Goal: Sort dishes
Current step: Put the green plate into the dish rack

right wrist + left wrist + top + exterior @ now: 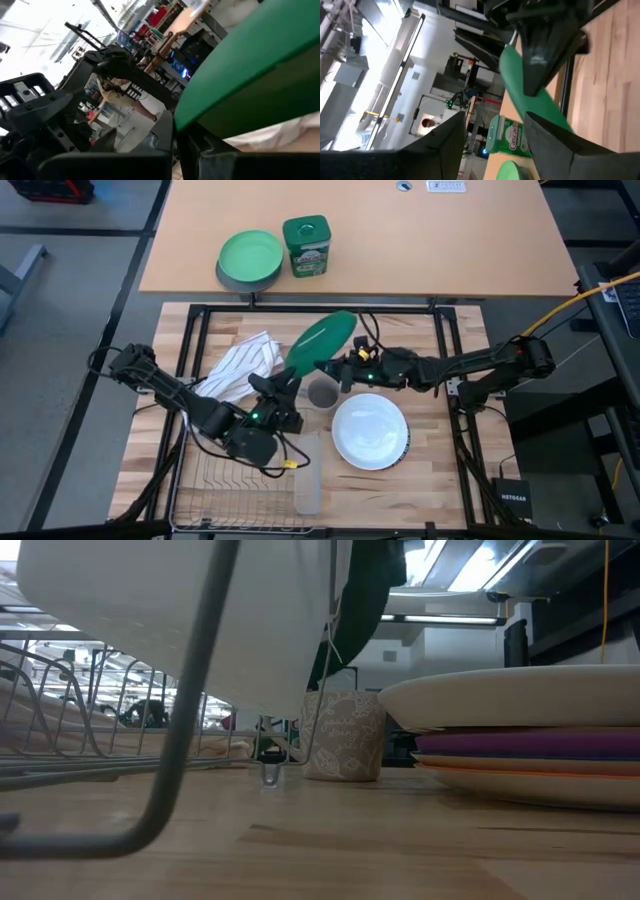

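The large dark green plate (pixel 322 340) is lifted and tilted on edge over the table's middle; it also shows as the dark plate (pixel 365 590) and as the green plate (pixel 520 95). My right gripper (pixel 341 367) is shut on its rim. My left gripper (pixel 289 387) is open at the plate's lower end, one finger on either side of the rim (pixel 555 117). A stack with a white plate (pixel 370 430) on top lies flat on the table, with purple (pixel 530 745) and orange plates under it. The striped cloth (pixel 240 365) lies to the left. My right gripper pinches the dark green plate's rim (pixel 200 112) between its two fingers, coming level from the table's right side. The plate is lifted clear and stands tilted on edge. My left gripper: I cannot tell whether its open fingers (pixel 555 145) touch the plate.
A small grey mug (pixel 322 392) stands under the held plate, beside the stack. A wire dish rack (pixel 235 480) fills the near left. On the far table stand a light green plate on a grey bowl (pixel 250 258) and a green canister (pixel 306 245).
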